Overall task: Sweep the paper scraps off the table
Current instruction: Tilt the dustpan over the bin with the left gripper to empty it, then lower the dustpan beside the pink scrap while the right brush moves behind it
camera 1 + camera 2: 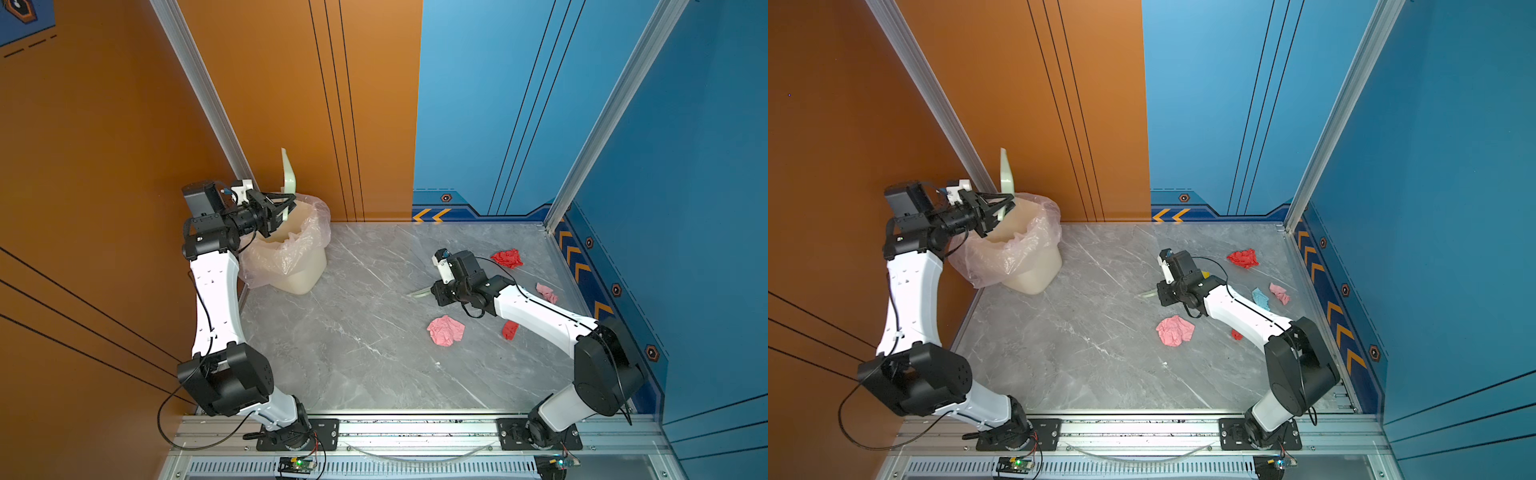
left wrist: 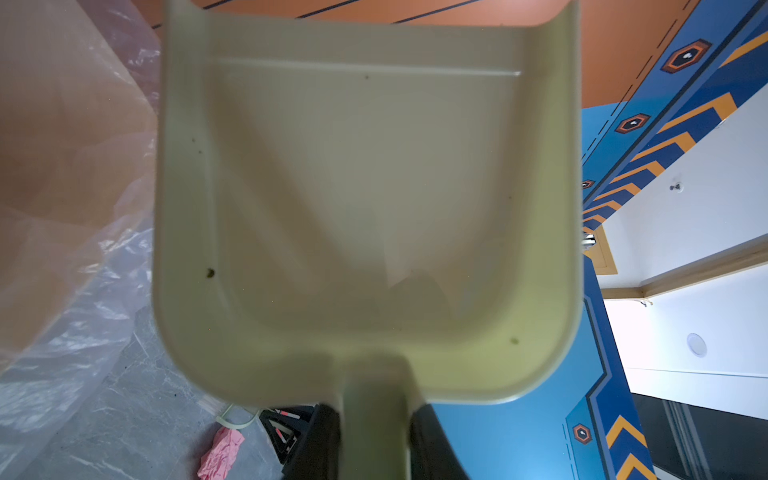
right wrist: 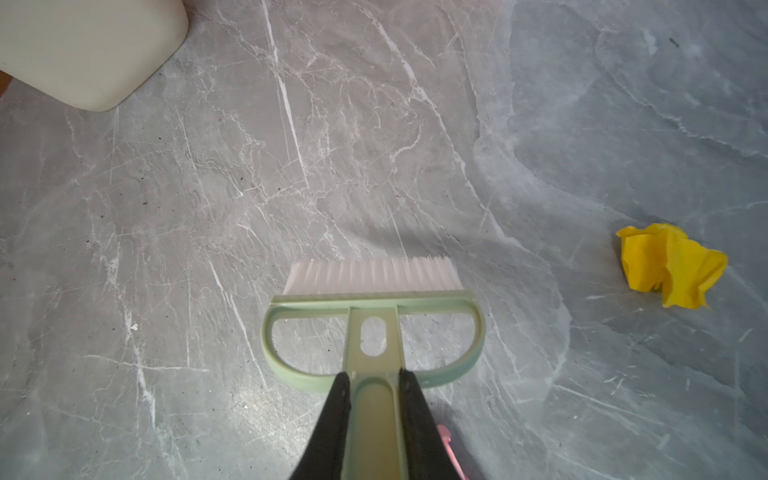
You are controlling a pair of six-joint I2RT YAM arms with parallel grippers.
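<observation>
Cream bin (image 1: 291,272), plastic liner (image 1: 309,235), left tool (image 1: 283,208) holding dustpan (image 1: 287,174)

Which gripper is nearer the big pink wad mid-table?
Right. The right gripper, shut on the brush, sits close behind the pink wad. The left gripper holds the dustpan above the bin at the far left corner, well away.

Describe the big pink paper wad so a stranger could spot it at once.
On the grey marble table, find the right arm. On the near side of its forearm lies the big pink wad. It is the largest scrap there: the red scrap beside it and the pink scrap by the right rim are much smaller.
</observation>
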